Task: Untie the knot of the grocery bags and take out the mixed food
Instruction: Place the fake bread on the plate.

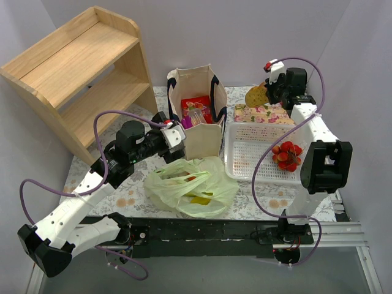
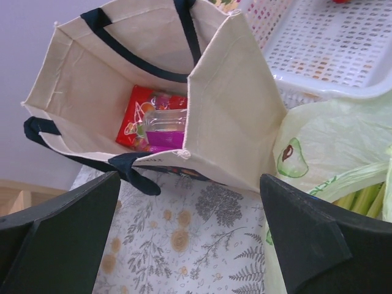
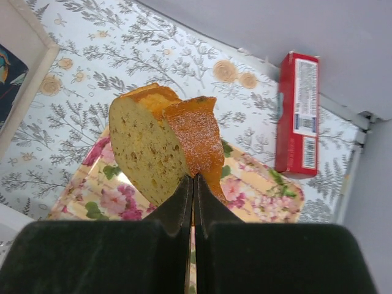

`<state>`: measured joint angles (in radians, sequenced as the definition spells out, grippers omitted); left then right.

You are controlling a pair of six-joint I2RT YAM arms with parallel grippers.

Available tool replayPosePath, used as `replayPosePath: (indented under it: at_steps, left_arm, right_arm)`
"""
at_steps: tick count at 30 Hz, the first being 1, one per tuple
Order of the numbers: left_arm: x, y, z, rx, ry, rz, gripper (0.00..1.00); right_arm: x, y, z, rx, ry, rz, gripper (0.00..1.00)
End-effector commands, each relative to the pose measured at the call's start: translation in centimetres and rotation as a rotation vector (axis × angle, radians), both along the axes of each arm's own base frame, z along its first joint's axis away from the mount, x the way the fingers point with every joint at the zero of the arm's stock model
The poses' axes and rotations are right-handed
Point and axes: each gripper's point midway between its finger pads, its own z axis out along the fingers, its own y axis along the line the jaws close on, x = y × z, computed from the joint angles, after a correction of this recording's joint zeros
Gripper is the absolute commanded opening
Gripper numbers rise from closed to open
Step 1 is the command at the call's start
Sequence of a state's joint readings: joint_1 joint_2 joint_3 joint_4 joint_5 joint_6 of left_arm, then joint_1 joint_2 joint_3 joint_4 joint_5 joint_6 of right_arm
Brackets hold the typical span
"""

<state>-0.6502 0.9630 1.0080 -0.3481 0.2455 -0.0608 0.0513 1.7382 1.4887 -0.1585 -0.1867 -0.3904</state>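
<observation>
The beige canvas tote [image 1: 202, 131] stands open at mid table. In the left wrist view the tote [image 2: 220, 104] holds red and purple snack packets and a clear bottle [image 2: 160, 121]. My left gripper [image 1: 174, 138] [image 2: 190, 245] hovers wide open and empty just left of it. The pale green plastic bag [image 1: 190, 187] [image 2: 331, 141] lies slack in front with its mouth open, green beans [image 2: 361, 196] showing; the knot is out of view. My right gripper [image 1: 271, 92] [image 3: 195, 177] is shut on the piece of brown-crusted bread [image 1: 257, 95] [image 3: 165, 138], above the floral tray [image 3: 263, 196].
A white slotted basket [image 1: 245, 162] right of the tote holds strawberries [image 1: 286, 156]. The floral tray [image 1: 272, 116] lies behind it. A red box [image 3: 298, 120] lies near the far table edge. A wooden shelf [image 1: 79, 67] stands at the back left.
</observation>
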Motion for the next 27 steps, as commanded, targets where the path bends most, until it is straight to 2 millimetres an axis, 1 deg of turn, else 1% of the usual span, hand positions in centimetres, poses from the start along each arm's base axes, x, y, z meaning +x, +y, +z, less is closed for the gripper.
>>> replayPosePath:
  at_steps: [1, 2, 4, 7, 9, 10, 12, 13, 15, 16, 18, 19, 22, 23, 24, 25, 26, 27]
  left_arm:
    - [1.0, 1.0, 1.7, -0.006, -0.063, 0.063, 0.98]
    - [1.0, 1.0, 1.0, 0.001, -0.055, 0.064, 0.98]
    - [1.0, 1.0, 0.5, 0.011, -0.054, 0.059, 0.98]
    - [1.3, 1.1, 0.0, 0.030, -0.047, 0.064, 0.98]
    - [1.5, 1.1, -0.1, 0.036, -0.043, 0.066, 0.98]
    - [1.6, 1.1, -0.2, 0.040, -0.040, 0.069, 0.98]
    - [1.9, 1.1, -0.4, 0.049, -0.032, 0.072, 0.98]
    - [2.0, 1.1, -0.4, 0.051, -0.031, 0.075, 0.98]
    - [2.4, 1.3, -0.9, 0.065, -0.025, 0.088, 0.98]
    - [2.5, 1.3, -1.0, 0.069, -0.023, 0.089, 0.98]
    - [2.8, 1.3, -1.4, 0.077, -0.018, 0.099, 0.98]
    - [2.9, 1.3, -1.4, 0.078, -0.016, 0.101, 0.98]
    - [3.4, 1.2, -1.9, 0.091, -0.007, 0.104, 0.98]
    - [3.4, 1.1, -1.8, 0.092, -0.008, 0.105, 0.98]
    - [3.6, 1.1, -2.2, 0.097, -0.002, 0.106, 0.98]
    - [3.8, 1.0, -2.3, 0.099, 0.000, 0.106, 0.98]
    - [3.9, 0.9, -2.7, 0.106, 0.001, 0.104, 0.98]
    - [4.1, 1.0, -2.8, 0.124, -0.016, 0.103, 0.98]
  right_arm:
    - [0.5, 1.9, -1.1, 0.151, 0.043, 0.006, 0.01]
    - [0.6, 2.2, -2.2, 0.178, 0.079, 0.003, 0.01]
    - [0.6, 2.4, -3.5, 0.200, 0.120, -0.010, 0.01]
    - [1.0, 2.7, -6.4, 0.247, 0.202, -0.041, 0.01]
    - [1.1, 2.8, -7.5, 0.286, 0.238, -0.066, 0.01]
    - [1.2, 2.8, -8.5, 0.295, 0.259, -0.075, 0.01]
    - [1.3, 2.9, -9.2, 0.315, 0.279, -0.086, 0.01]
    - [1.4, 2.9, -10.0, 0.317, 0.295, -0.089, 0.01]
    - [1.6, 3.1, -10.5, 0.320, 0.309, -0.083, 0.01]
    - [1.7, 3.1, -11.4, 0.319, 0.327, -0.086, 0.01]
    - [2.2, 2.7, -11.8, 0.323, 0.331, -0.099, 0.01]
    - [2.7, 2.5, -12.0, 0.336, 0.332, -0.112, 0.01]
    - [3.9, 1.7, -11.7, 0.355, 0.322, -0.136, 0.01]
    - [4.1, 1.2, -11.7, 0.359, 0.320, -0.145, 0.01]
    - [4.3, 1.3, -11.7, 0.359, 0.321, -0.144, 0.01]
    - [4.3, 1.2, -12.2, 0.359, 0.333, -0.148, 0.01]
    - [4.8, -0.7, -12.0, 0.368, 0.322, -0.177, 0.01]
    - [4.9, -1.0, -12.2, 0.369, 0.328, -0.184, 0.01]
